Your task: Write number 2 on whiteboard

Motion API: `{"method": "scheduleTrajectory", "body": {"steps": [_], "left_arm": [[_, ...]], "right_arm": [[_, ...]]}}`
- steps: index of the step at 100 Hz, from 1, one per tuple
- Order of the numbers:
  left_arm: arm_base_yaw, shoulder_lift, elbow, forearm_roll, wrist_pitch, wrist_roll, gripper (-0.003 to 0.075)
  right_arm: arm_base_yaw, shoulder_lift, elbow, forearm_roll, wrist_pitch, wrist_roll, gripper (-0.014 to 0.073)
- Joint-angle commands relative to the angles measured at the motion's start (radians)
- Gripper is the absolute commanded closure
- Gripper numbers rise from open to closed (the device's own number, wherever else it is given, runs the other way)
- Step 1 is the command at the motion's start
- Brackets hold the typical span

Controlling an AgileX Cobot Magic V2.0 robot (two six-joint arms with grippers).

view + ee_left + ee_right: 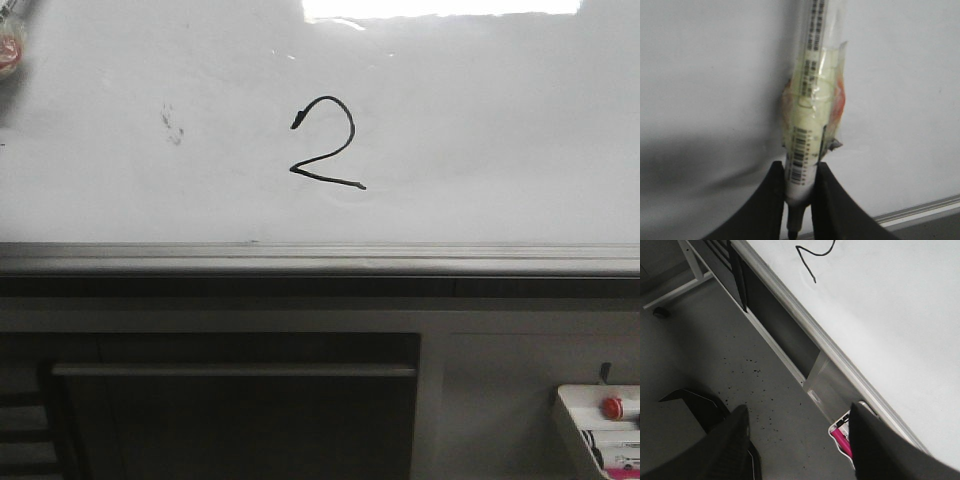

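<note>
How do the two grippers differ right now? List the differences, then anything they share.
The left gripper is shut on a marker; the right gripper is open and holds nothing. The left gripper's fingers stand close together with only the barrel between them; the right gripper's fingers stand far apart. The left gripper faces the whiteboard; the right gripper looks over the floor beside it. Both have dark fingers.

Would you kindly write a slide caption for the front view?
A black hand-drawn number 2 stands finished on the whiteboard, above its grey metal bottom rail.
</note>
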Motion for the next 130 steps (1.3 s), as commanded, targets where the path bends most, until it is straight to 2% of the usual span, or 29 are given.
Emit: {"method": "scheduleTrajectory", "body": {"steps": [1,11,18,25,33,42,48,61,65,89,105,112,122,130], "left_arm": [[0.001,0.002,-0.023,-0.016,-0.067,-0.010,0.0738],[0.003,0.022,-0.023,-0.016,-0.067,-0.010,0.0733],[0.005,0.026,-0.023,-0.016,-0.067,-0.010,0.0697],[0.005,0.026,-0.023,-0.016,-0.065,-0.010,0.0620],[0.005,0.024,-0.025,-0.014,-0.058,-0.010,0.0491],[0.005,0.024,-0.040,-0.004,-0.015,-0.010,0.0367],[0.005,0.019,-0.065,0.025,0.054,-0.010,0.0328],[0.005,-0.008,-0.139,0.062,0.213,-0.010,0.0322],[0.005,-0.021,-0.156,0.071,0.254,-0.010,0.0322],[0.005,-0.175,-0.162,0.115,0.347,-0.010,0.0322],[0.005,-0.323,-0.058,0.117,0.218,-0.010,0.0322],[0.005,-0.398,0.014,0.117,0.150,-0.010,0.0323],[0.005,-0.508,0.118,0.096,0.062,-0.010,0.0350],[0.005,-0.582,0.197,0.073,-0.017,-0.010,0.0407]], "right_arm": [[-0.008,-0.008,-0.022,0.021,-0.055,0.004,0.0209],[-0.008,-0.008,-0.022,0.022,-0.055,0.004,0.0209],[-0.008,-0.008,-0.022,0.022,-0.055,0.004,0.0209],[-0.008,-0.008,-0.022,0.022,-0.055,0.004,0.0209],[-0.008,-0.008,-0.022,0.022,-0.059,0.020,0.0209],[-0.008,-0.008,-0.022,0.005,-0.067,0.125,0.0209],[-0.008,-0.008,-0.022,-0.053,-0.065,0.238,0.0209],[-0.020,-0.010,-0.003,-0.223,-0.074,0.482,0.0209],[-0.029,-0.014,0.014,-0.246,-0.086,0.518,0.0209],[-0.126,-0.085,0.167,-0.257,-0.231,0.608,0.0209],[-0.153,-0.164,0.256,-0.237,-0.341,0.624,0.0211],[-0.153,-0.207,0.287,-0.216,-0.391,0.624,0.0242],[-0.153,-0.275,0.326,-0.199,-0.471,0.624,0.0354],[-0.153,-0.331,0.359,-0.199,-0.535,0.622,0.0496]]}}
